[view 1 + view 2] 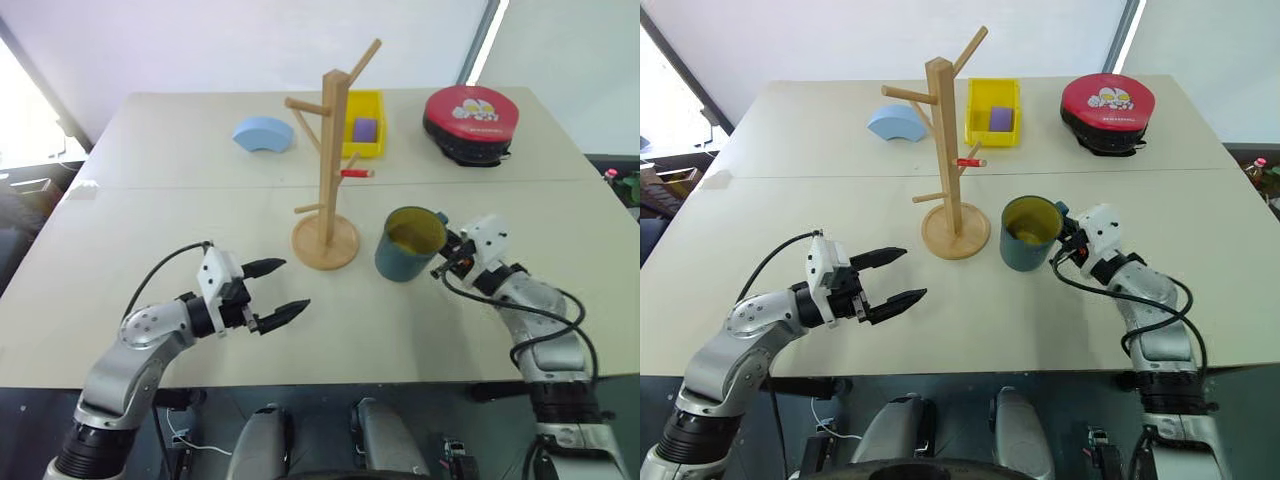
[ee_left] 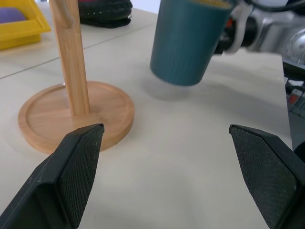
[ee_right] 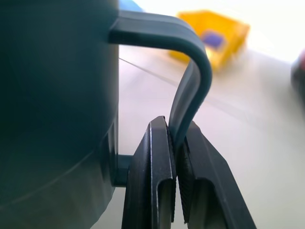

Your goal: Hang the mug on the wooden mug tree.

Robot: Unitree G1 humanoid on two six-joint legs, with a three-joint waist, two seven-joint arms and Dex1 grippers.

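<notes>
The right end effector (image 1: pixel 447 257) is pinching the handle of the mug (image 1: pixel 410 243), lifted just right of the wooden mug tree (image 1: pixel 328 170); its pegs are angling upward. The left end effector (image 1: pixel 280 290) is hanging open, nearer its base.

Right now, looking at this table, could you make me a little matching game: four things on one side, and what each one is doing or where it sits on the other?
Things:
1. mug
2. left gripper
3. purple block
4. wooden mug tree

States:
A. lying in the yellow bin
B. open, holding nothing
C. standing upright, pegs bare
D. pinched by its handle in the right gripper

Pairs: 1-D, 2-B, 3-A, 4-C
</notes>
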